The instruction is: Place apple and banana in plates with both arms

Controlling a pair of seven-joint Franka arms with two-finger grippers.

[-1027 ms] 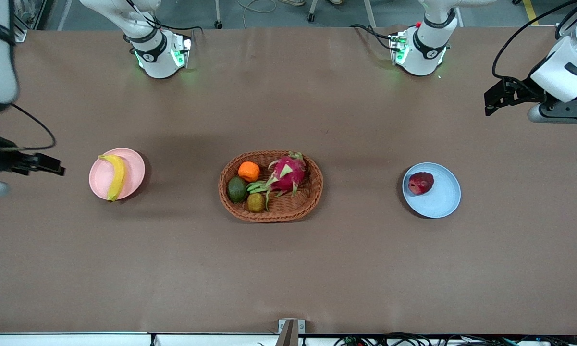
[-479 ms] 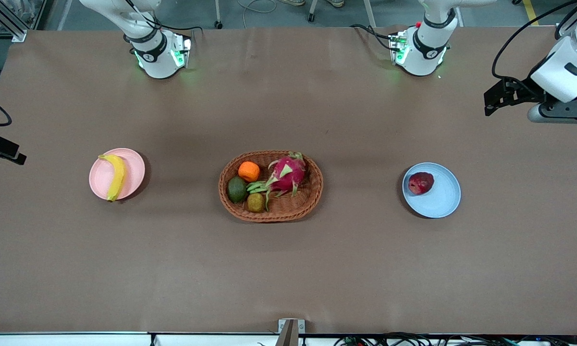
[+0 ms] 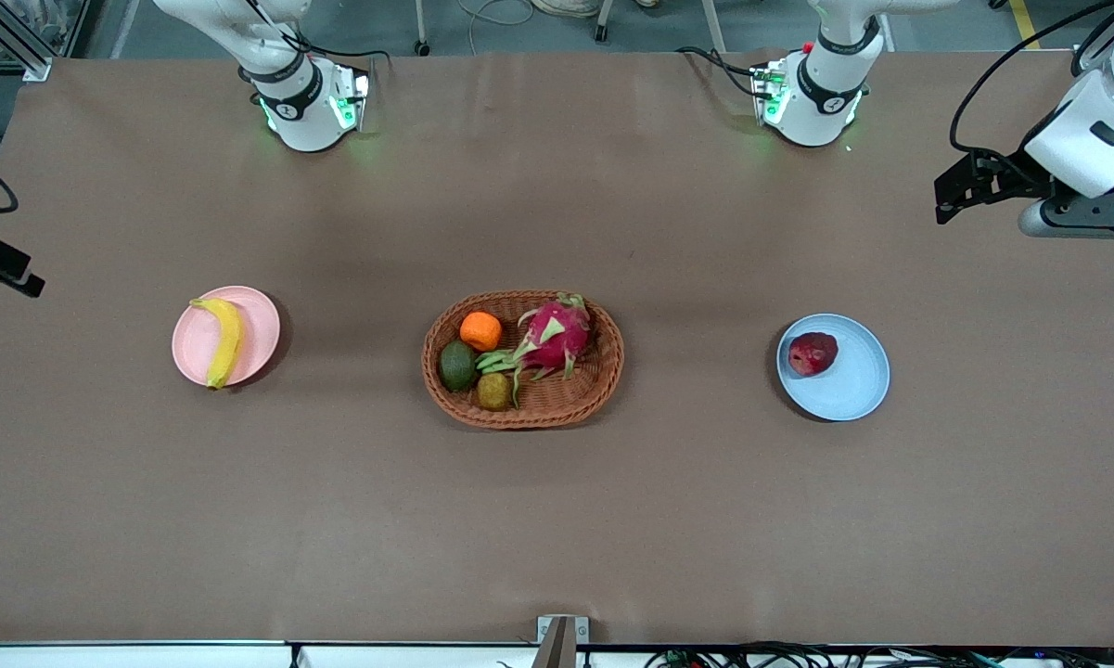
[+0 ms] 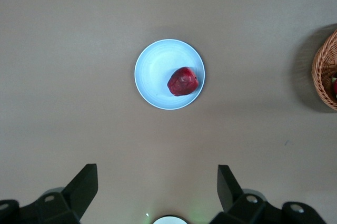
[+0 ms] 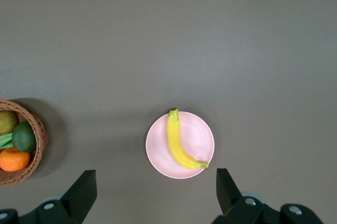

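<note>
While the left arm waits raised and the right arm is still moving at the table's ends: banana (image 3: 222,341) lying across pink plate (image 3: 258,317), toward the right arm's end; apple (image 3: 813,353) on blue plate (image 3: 855,380), toward the left arm's end; basket (image 3: 603,376) of fruit between them. Left gripper (image 4: 157,190) fingers spread apart, empty. Right gripper (image 5: 156,192) likewise spread, empty.

Count on the table: two plates, one pink (image 3: 258,327) and one blue (image 3: 853,380). One banana (image 3: 224,340). One apple (image 3: 813,353). One wicker basket (image 3: 603,376) holding four fruits: one orange (image 3: 480,331), one dragon fruit (image 3: 554,336), one avocado (image 3: 457,366), and one brownish round fruit (image 3: 494,391), possibly a kiwi. Two robot arms, bases (image 3: 301,102) and (image 3: 812,97).
</note>
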